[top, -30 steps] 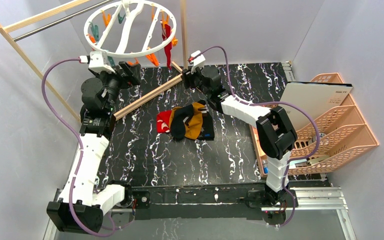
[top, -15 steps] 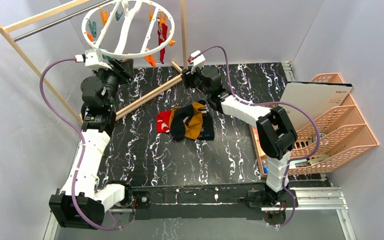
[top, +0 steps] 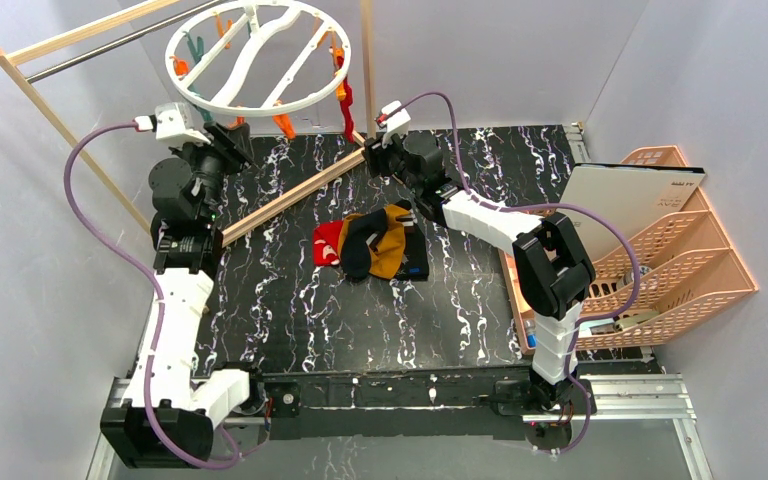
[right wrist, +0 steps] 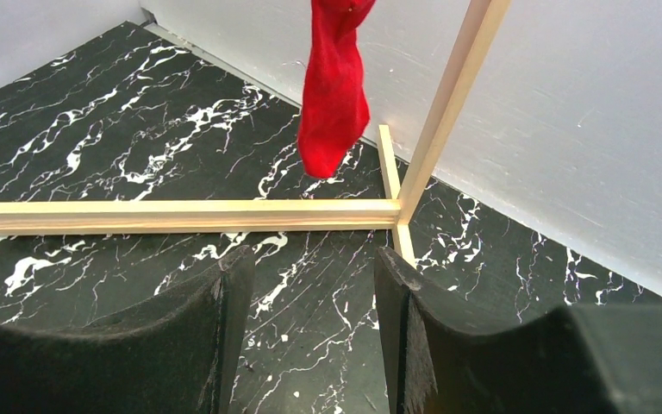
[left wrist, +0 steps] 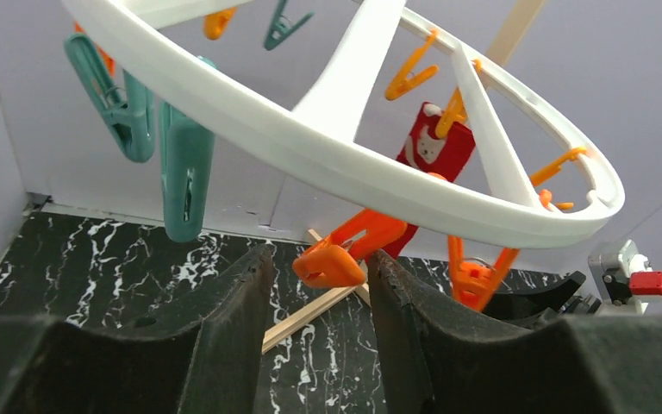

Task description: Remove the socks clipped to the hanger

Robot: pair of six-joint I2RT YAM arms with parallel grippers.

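Observation:
The white ring hanger (top: 260, 55) hangs at the back, fringed with orange and teal clips. One red sock (top: 345, 100) stays clipped at its right side; it also shows in the left wrist view (left wrist: 435, 151) and the right wrist view (right wrist: 334, 95). Red, mustard and black socks (top: 370, 242) lie piled on the table. My left gripper (top: 232, 142) is part shut just under the ring's (left wrist: 310, 147) near rim, with an orange clip (left wrist: 336, 259) between its fingertips (left wrist: 319, 267). My right gripper (top: 371, 157) is open and empty (right wrist: 310, 267), low, below the hanging sock.
A wooden-framed rack (top: 290, 195) with a metal rod (top: 90, 50) crosses the back left; its base rails (right wrist: 181, 216) lie in front of my right gripper. A peach basket (top: 680, 260) with a white board (top: 620, 200) stands at the right. A black object (top: 415, 265) lies under the sock pile.
My left arm has shifted left and its gripper is still under the ring's near rim. The hanger has swung and tilted, and the red sock has swung right. The right arm has not moved.

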